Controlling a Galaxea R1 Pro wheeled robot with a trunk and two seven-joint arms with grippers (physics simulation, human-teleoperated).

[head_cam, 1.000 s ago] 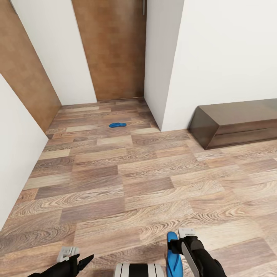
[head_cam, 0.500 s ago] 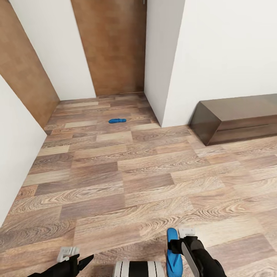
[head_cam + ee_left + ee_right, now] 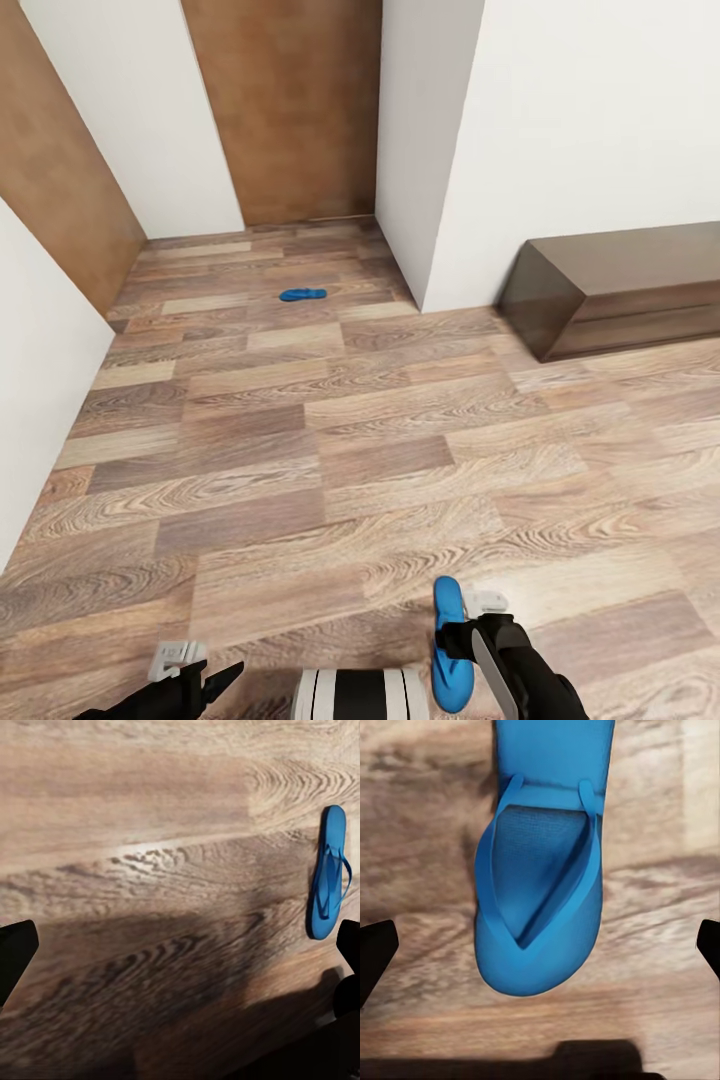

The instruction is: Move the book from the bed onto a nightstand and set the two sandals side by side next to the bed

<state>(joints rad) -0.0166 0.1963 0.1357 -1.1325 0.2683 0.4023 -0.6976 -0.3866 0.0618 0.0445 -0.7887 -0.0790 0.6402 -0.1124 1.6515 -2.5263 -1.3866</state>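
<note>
The whole view has shifted: the far sandal [image 3: 303,294] and the dark low cabinet [image 3: 615,290] now sit higher in the head view.
The right gripper [image 3: 470,625] is over the near sandal [image 3: 452,645], and the wrist view shows its fingers apart. It may slip while driving. Left gripper [image 3: 180,665]: open and empty.

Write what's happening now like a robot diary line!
place: wood floor | right end effector: open, over near blue sandal | left end effector: open, above floor | second sandal: far ahead on floor
</note>
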